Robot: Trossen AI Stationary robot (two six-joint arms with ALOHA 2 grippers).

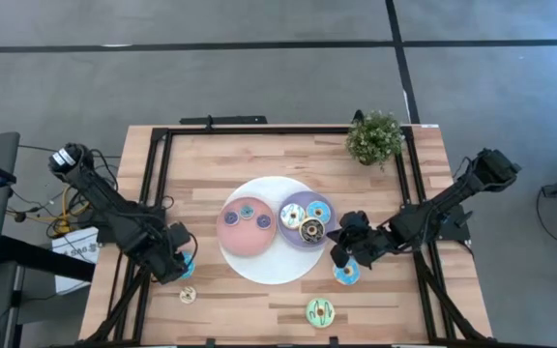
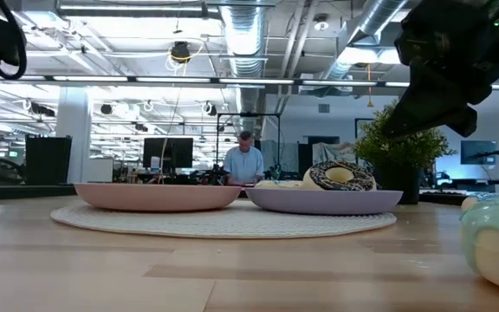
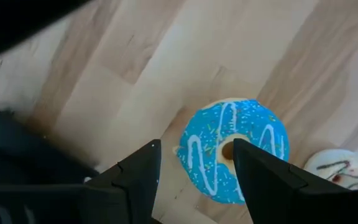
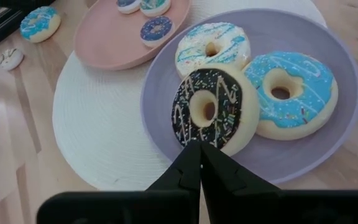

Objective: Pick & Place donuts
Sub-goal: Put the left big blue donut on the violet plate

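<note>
My left gripper [image 1: 179, 259] [image 3: 197, 168] hangs open, pointing down over a blue donut with white stripes [image 3: 232, 155] [image 1: 189, 265] that lies flat on the table near the left edge. A small white donut [image 3: 337, 169] [image 1: 188, 294] lies beside it. My right gripper [image 1: 340, 246] [image 4: 199, 149] is shut and raised just outside the purple plate [image 4: 328, 124]. Its tips point at a brown sprinkled donut [image 4: 213, 115] [image 2: 340, 176], which rests tilted against a blue donut [image 4: 291, 93] and a white-and-blue one [image 4: 213, 46]. The pink plate [image 1: 245, 232] holds small donuts. My left gripper comes at the blue donut from above. One finger [image 3: 260, 180] covers the ring beside its hole [image 3: 227, 149], and the other [image 3: 142, 180] stands off its rim. I cannot tell whether either finger touches it.
Both plates sit on a round white mat [image 1: 259, 269]. A blue donut [image 1: 346, 275] lies by my right gripper, and a green one [image 1: 320, 311] [image 2: 496, 234] lies near the table's near edge. A potted plant [image 1: 374, 137] stands at the far right. A person sits in the room behind.
</note>
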